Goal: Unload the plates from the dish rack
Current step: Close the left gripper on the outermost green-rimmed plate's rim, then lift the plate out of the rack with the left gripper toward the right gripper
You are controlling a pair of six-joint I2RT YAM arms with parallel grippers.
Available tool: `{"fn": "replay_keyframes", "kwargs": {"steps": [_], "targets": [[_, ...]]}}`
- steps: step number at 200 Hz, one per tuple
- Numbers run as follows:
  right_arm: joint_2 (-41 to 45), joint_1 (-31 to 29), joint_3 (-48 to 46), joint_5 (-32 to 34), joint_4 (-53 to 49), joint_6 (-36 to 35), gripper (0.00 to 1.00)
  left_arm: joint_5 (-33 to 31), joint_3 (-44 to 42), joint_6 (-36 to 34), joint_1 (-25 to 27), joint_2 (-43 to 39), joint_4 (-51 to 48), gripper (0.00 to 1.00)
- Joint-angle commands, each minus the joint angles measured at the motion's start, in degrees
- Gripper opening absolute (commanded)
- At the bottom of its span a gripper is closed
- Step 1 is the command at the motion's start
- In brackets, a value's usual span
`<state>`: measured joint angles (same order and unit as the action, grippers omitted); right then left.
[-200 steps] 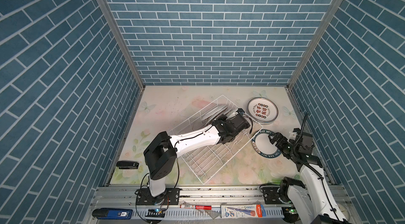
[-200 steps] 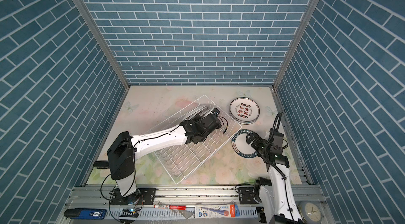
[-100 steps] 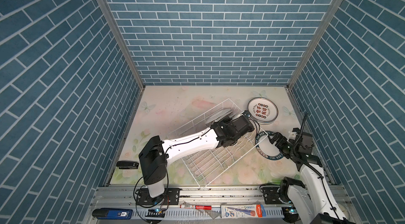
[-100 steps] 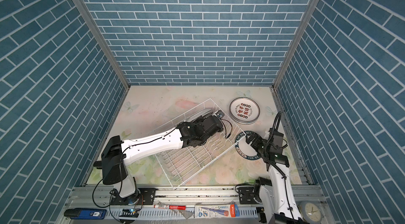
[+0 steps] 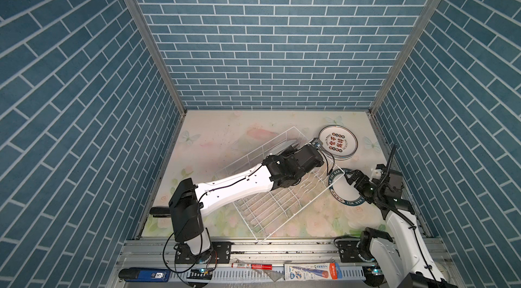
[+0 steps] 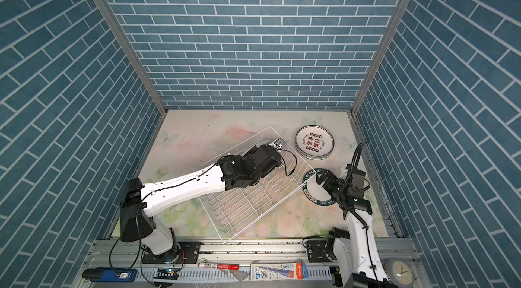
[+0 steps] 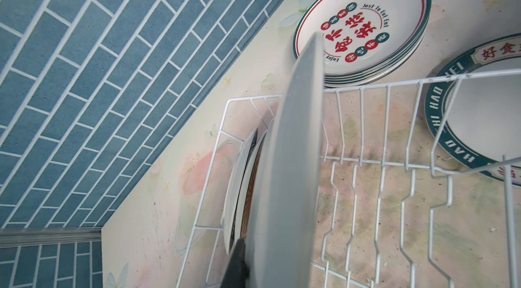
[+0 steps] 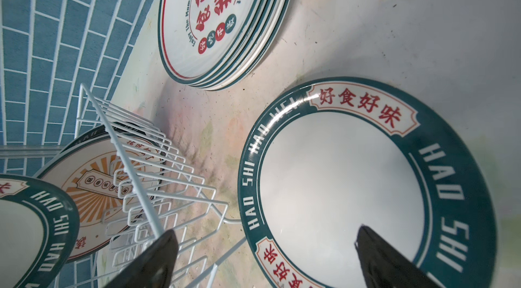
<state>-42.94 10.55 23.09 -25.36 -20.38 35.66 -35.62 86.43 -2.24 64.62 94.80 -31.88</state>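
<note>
The white wire dish rack [image 5: 267, 210] lies slanted mid-table. My left gripper [image 5: 294, 149] reaches over its far end, shut on the rim of a plate. That plate shows edge-on with a plain back [image 7: 293, 159] in the left wrist view, one finger [image 7: 238, 261] against it. The right wrist view shows its green lettered face [image 8: 31, 230]. Two more plates [image 7: 239, 188] stand in the rack behind it, one with an orange sunburst [image 8: 93, 185]. My right gripper [image 8: 266, 231] hangs open over a green-rimmed plate [image 5: 348, 192] lying flat.
A stack of several plates with red characters [image 5: 338, 142] sits at the back right, near the side wall. The rack's right corner [image 5: 344, 175] overlaps the flat plate's rim. Blue brick walls enclose three sides, and a metal rail with tools [image 5: 253, 266] runs along the front.
The left arm has raised its gripper a little, and the rack has slid right until its corner overlaps the flat plate. The right gripper has stayed put.
</note>
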Motion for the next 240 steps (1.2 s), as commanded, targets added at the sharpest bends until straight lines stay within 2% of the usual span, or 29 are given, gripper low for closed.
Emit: {"fn": "replay_keyframes", "kwargs": {"steps": [1,40,70,87,109,132,163,189,203,226,240], "targets": [[3.09,-0.09,3.75,-5.89,2.54,-0.88,0.99,0.70,0.22,2.06,0.42,-3.98,1.73,0.00],[8.02,-0.10,5.61,-6.76,2.93,-0.66,0.99,7.47,-2.01,6.32,0.42,-9.35,5.03,0.00],[8.37,-0.09,5.38,-10.37,5.57,1.15,0.99,7.97,-1.72,8.04,0.34,-9.92,5.49,0.00],[8.60,-0.22,2.36,-17.12,14.58,5.95,0.99,9.85,-2.05,10.62,0.08,-10.48,6.25,0.00],[7.74,-0.42,-1.69,-25.55,34.06,15.64,0.99,14.10,-2.83,16.06,-1.68,-11.58,7.93,0.00],[6.16,-1.33,-4.20,-28.78,50.48,23.81,0.99,21.76,-5.81,22.88,-4.77,-12.88,12.60,0.00],[2.01,-5.70,-3.93,-27.08,55.48,24.53,0.99,33.56,-9.06,29.63,-8.61,-12.74,21.11,0.00],[-2.72,-10.88,-3.16,-23.96,58.18,23.52,0.97,37.62,-9.79,31.97,-9.87,-12.23,25.04,0.00],[-5.24,-13.34,-2.55,-22.21,59.29,22.85,0.95,42.20,-11.24,35.15,-11.88,-12.06,28.58,0.00],[-8.59,-15.22,-2.33,-20.79,62.16,22.99,0.93,49.36,-14.80,40.93,-15.61,-11.73,35.77,0.00],[-10.19,-15.77,-2.48,-20.75,65.36,23.94,0.92,50.16,-15.15,41.29,-16.24,-11.49,36.06,0.00]]}}
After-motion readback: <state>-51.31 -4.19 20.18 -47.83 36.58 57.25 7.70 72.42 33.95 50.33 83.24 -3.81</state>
